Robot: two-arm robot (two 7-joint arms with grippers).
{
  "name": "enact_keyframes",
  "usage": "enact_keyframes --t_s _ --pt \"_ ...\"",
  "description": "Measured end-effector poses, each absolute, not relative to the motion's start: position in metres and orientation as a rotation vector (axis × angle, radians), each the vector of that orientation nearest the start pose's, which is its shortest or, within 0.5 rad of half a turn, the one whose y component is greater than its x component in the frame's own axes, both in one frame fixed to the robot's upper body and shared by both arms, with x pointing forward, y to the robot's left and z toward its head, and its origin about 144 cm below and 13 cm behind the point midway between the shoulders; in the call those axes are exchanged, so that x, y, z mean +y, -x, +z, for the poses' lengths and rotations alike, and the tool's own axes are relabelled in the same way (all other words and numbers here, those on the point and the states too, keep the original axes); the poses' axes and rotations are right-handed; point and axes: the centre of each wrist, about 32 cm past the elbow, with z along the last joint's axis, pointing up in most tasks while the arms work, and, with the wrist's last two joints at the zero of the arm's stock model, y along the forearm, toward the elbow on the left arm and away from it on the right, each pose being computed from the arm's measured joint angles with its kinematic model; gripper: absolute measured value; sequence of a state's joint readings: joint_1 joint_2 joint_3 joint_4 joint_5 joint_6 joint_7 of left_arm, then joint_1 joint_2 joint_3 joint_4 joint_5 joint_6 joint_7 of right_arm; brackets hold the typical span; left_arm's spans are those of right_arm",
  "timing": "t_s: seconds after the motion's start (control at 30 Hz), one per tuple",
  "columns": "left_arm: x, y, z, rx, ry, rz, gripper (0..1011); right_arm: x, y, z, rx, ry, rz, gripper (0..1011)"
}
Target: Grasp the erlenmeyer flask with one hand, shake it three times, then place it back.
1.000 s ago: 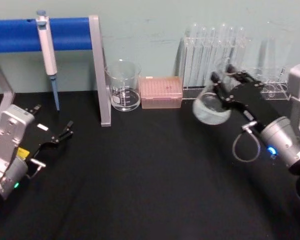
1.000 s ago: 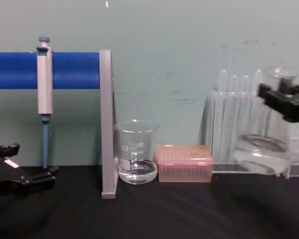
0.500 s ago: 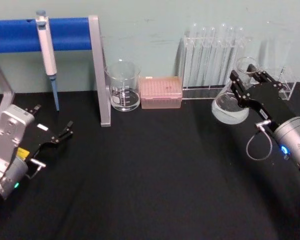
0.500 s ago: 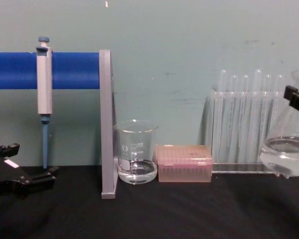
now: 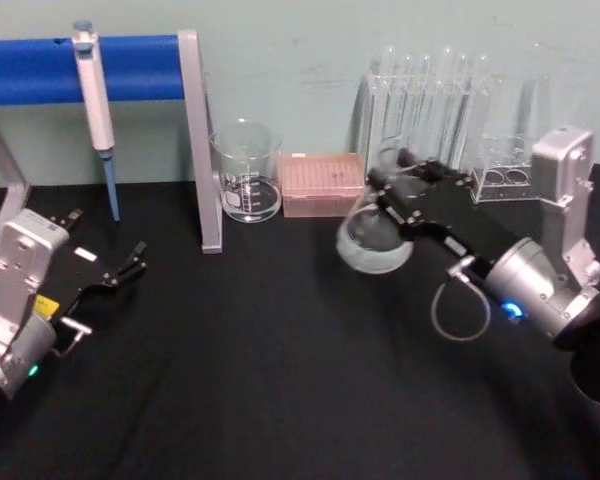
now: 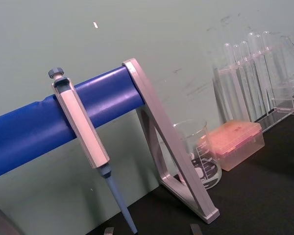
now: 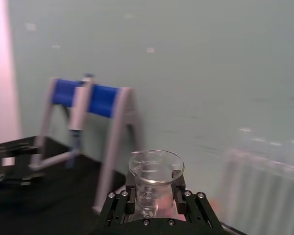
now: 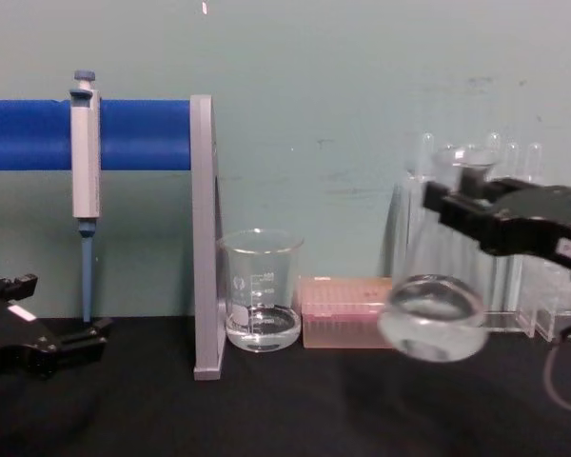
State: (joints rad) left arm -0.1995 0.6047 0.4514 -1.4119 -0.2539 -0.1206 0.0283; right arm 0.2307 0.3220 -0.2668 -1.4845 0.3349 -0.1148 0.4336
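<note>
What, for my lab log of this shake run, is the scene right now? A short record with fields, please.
right hand: shut on the neck of the erlenmeyer flask
flask state: held tilted, apparently clear of the table, clear liquid in its base
flask position: in front of the test tube rack and pink box
left hand: open, parked at the table's left
beaker: upright beside the stand, by its grey leg
pipette: hanging on the stand's blue bar

A pale green wall point(image 8: 362, 95) rises behind the black tabletop point(image 8: 314, 409).
</note>
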Motion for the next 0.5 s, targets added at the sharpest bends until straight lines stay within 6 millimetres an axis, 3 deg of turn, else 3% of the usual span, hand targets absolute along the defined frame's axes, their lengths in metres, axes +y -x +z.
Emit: enact_keyframes --t_s 0.23,0.5 --pt "0.31 -0.489 1.14 -0.285 -0.305 1.248 1001 -0.232 -0.522 1.187 -0.146 -0.094 -0.711 449" --pt "0.31 -0.489 1.14 -0.285 -0.304 1.248 1001 -0.225 -0.527 1.187 -0.143 -0.093 -0.632 449"
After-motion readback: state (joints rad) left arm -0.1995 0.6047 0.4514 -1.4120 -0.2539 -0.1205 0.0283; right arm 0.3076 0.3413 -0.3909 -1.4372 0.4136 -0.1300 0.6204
